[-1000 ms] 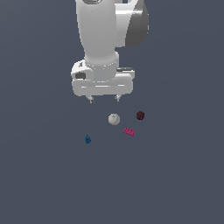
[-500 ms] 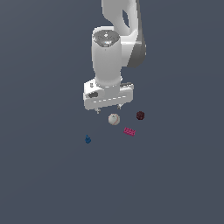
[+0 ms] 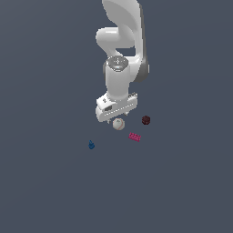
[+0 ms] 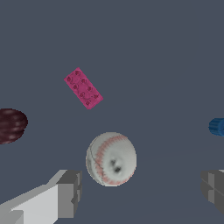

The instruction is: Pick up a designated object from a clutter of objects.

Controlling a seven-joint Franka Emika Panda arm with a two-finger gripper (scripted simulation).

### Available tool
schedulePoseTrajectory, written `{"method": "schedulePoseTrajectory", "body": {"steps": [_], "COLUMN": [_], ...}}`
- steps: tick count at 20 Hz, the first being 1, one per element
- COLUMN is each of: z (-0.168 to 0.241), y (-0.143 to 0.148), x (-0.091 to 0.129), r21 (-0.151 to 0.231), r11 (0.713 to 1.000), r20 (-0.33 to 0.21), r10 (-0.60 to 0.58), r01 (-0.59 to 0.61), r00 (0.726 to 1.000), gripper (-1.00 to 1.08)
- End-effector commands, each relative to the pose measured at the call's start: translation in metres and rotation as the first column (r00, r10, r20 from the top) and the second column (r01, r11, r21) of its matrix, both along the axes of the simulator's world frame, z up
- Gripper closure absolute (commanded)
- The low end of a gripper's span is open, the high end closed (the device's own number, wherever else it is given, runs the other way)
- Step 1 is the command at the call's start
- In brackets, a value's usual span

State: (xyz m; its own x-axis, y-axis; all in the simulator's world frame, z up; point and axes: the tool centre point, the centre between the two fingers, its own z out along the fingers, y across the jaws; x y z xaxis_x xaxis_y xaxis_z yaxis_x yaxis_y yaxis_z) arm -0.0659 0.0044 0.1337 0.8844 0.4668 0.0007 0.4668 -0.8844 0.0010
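The designated object is an off-white ball (image 3: 119,124) (image 4: 111,159) with reddish seam lines, resting on the grey floor. My gripper (image 3: 114,119) (image 4: 142,190) hovers just above and beside it, open. In the wrist view the two grey fingertips (image 4: 69,192) stand wide apart, and the ball lies between them, nearer one finger. Nothing is held. Around the ball lies the rest of the clutter of objects: a dark maroon piece (image 3: 145,119) (image 4: 11,125), a magenta studded brick (image 3: 134,137) (image 4: 83,88) and a blue cone-like piece (image 3: 91,145) (image 4: 217,127).
The white arm (image 3: 120,59) rises above the ball and hides the floor behind it. The maroon piece and magenta brick lie close to the ball on the exterior view's right. The blue piece lies farther off on the exterior view's left.
The arm has swung toward the exterior view's right and come down, bringing the gripper from beside the ball to just over it. None of the small objects has moved.
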Motion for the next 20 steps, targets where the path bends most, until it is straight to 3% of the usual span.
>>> {"method": "schedulePoseTrajectory", "body": {"steps": [1, 9, 20], "z": [-0.013, -0.034, -0.048], "y": [0.003, 0.009, 0.009], "x": [-0.009, -0.026, -0.027], "r21": [0.0, 0.0, 0.001], "r11": [0.999, 0.992, 0.992], "r20": [0.0, -0.001, -0.002], "r10": [0.046, 0.122, 0.126], "r01": [-0.046, -0.122, -0.126], "r00": [0.999, 0.992, 0.992], "gripper": [-0.92, -0.92, -0.92]}}
